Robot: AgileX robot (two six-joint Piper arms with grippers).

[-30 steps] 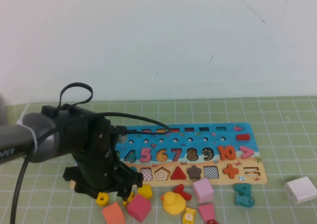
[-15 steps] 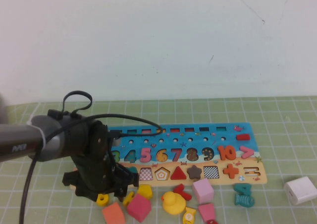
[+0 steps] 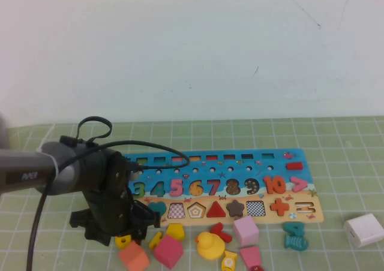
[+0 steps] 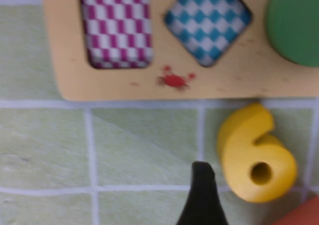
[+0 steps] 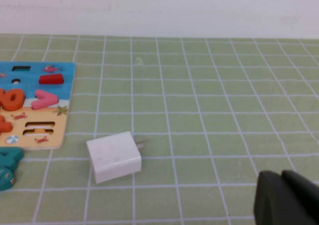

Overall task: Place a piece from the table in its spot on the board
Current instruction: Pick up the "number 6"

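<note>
The left gripper is low over the table near its front edge, toward the left corner, just in front of the left end of the puzzle board. Only one dark fingertip shows in the left wrist view, but its fingers are spread wide. That fingertip stands just beside the yellow numeral 6, with a thin strip of green mat between them.

The yellow numeral 6 lies flat on the table, close to the board's tan front edge but not touching it. In the high view it peeks out under the arm, next to an orange block and a pink block. On the board above it sit a purple checkered recess, a blue checkered diamond recess and a green piece.

A yellow rubber duck sits further right along the front edge. A white charger lies near the right edge. The right gripper hangs beyond it, and its fingers look pressed together.
</note>
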